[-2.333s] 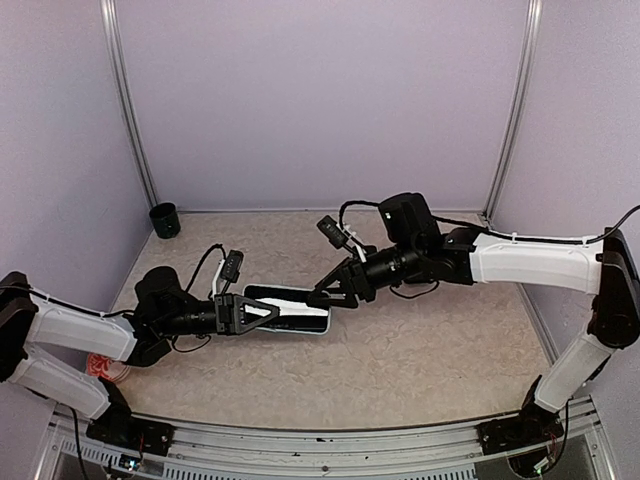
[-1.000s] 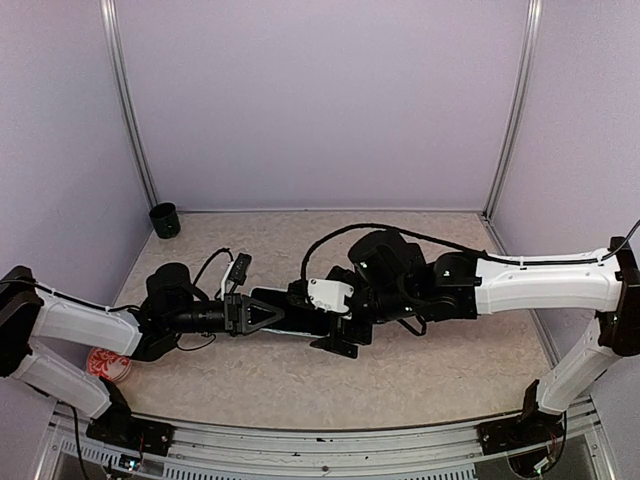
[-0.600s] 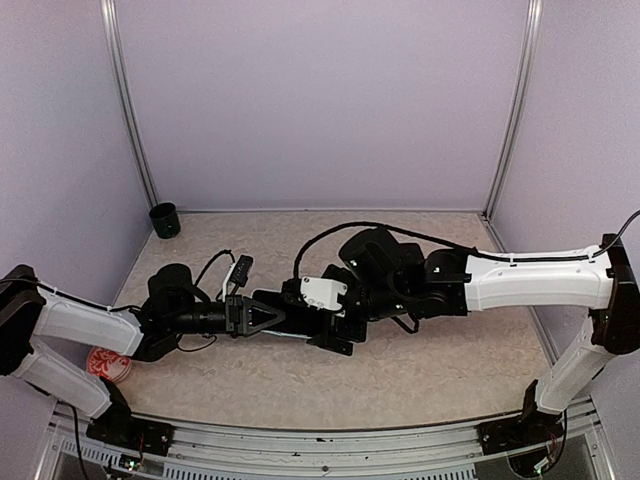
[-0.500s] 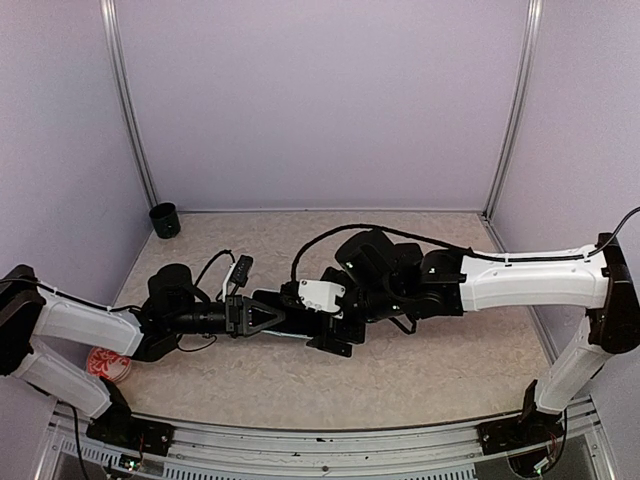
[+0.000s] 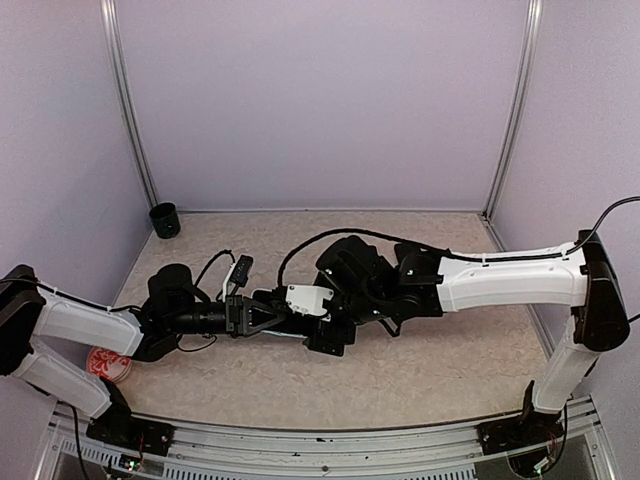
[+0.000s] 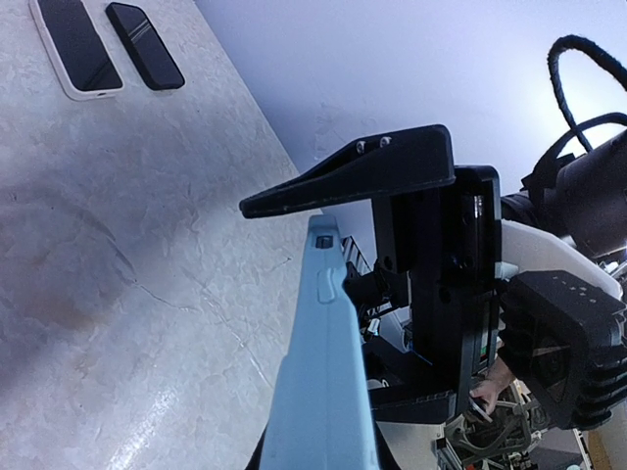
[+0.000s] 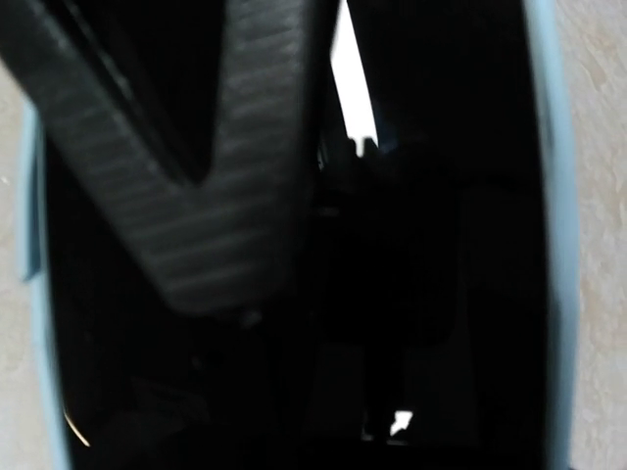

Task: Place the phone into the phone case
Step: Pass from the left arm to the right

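Note:
The light blue phone case shows edge-on in the left wrist view, and my left gripper is shut on its near end. It is held roughly flat, well above the table's middle. In the right wrist view the case's blue rims frame a dark surface that seems to be the phone. Too little light there to tell how it sits. My right gripper is open and straddles the case from above, close to the left fingertips. One black right finger stands beside the case.
A black cup stands in the back left corner. A red patterned disc lies by the left arm's base. In the left wrist view a white-cased phone and a black phone lie flat far off.
My right arm has come down toward the case, its wrist turned over the case. The left arm and case have stayed still.

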You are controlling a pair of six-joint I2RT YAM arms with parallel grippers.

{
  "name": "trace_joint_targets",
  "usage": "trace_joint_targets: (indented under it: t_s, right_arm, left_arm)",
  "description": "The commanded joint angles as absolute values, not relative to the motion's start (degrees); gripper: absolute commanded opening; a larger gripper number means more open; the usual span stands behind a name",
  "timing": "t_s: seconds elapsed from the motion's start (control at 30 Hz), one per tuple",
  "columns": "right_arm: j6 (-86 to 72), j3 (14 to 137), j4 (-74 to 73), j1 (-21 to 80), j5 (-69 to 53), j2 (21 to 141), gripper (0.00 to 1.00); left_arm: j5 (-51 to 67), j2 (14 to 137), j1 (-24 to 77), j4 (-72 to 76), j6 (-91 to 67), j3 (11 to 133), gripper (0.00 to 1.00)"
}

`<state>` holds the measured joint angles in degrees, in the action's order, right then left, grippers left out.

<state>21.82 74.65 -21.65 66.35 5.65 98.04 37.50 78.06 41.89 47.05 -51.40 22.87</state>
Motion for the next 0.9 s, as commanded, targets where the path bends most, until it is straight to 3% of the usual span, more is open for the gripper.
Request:
trace_joint_targets:
  t_s: [0.0,0.6,0.87]
  right_arm:
    - [21.8,76.8,-23.3,68.3,9.1,98.8,0.95]
    - [23.1,75.1,-22.1,70.8,13.0,97.0,0.88]
    - [21.7,75.7,-22.9,70.9,8.4,96.9,0.77]
  left_arm:
    - [38.0,77.9,42.3,51.0,-51.4,24.1,0.0]
    - [38.1,78.5,42.3,51.1,-51.5,24.0,0.0]
    - [38.0,78.5,42.3,51.0,-51.3,23.8,0.0]
